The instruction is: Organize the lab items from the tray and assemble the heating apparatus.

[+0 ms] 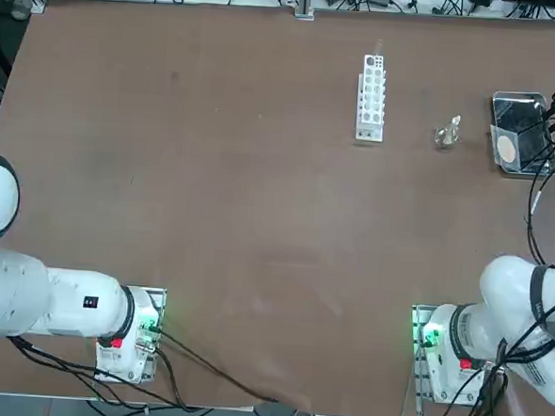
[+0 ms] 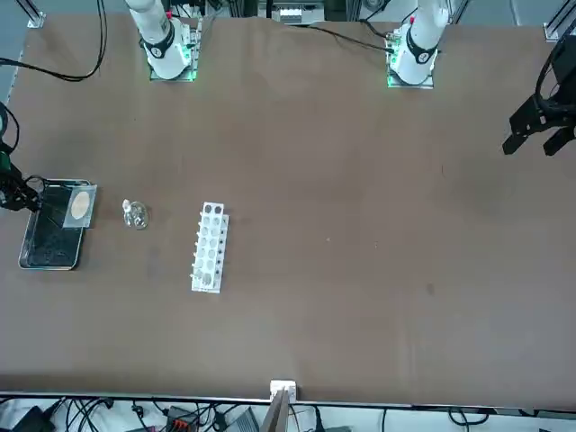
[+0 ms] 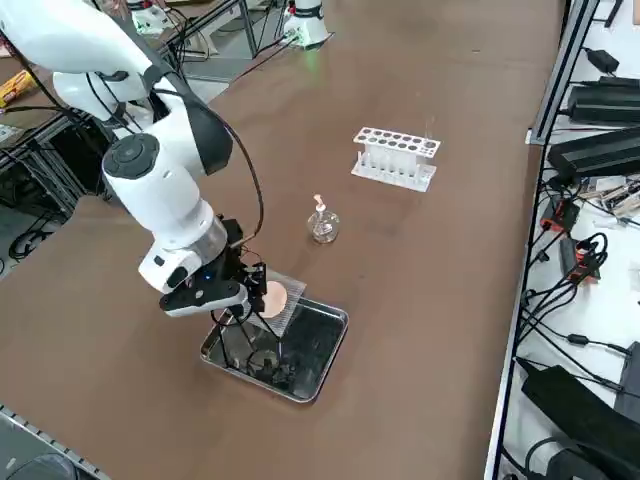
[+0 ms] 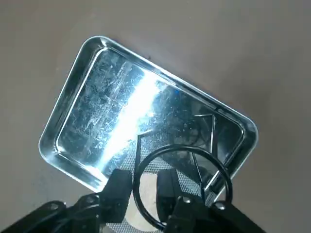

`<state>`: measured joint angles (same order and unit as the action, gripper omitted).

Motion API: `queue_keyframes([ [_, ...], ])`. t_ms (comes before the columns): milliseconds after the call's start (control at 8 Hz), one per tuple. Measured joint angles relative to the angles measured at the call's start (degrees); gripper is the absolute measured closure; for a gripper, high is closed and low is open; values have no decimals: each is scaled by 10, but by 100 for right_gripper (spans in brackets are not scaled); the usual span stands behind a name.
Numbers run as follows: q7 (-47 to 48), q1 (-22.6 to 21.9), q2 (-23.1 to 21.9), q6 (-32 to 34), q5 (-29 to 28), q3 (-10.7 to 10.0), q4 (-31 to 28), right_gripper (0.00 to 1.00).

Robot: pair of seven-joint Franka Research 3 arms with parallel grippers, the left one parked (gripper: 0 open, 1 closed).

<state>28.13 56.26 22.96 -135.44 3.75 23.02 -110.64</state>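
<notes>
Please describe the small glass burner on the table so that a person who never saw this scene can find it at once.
Find the white holed rack near the table's far edge in the top view, then the metal tray near the right edge, where the right gripper is. The glass burner stands alone on the bare table between them, touching neither. It is the only clear, rounded thing there.

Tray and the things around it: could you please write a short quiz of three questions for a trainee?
1. True or false: the glass burner lies inside the tray.
2. Fill in: the round centre of the square mesh is ___ in colour.
3. Which thing passes between the open fingers of the right gripper?
A. the burner
B. the wire of the ring stand
C. the mesh

Key: 1 false; 2 tan; 3 B.
</notes>
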Motion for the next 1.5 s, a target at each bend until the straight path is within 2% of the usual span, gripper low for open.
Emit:
queue_keyframes([
  [500,0,0,1,-4,0,1,0,73],
  [750,0,0,1,-5,0,2,0,81],
  [1500,0,-2,1,-8,-1,6,0,89],
])
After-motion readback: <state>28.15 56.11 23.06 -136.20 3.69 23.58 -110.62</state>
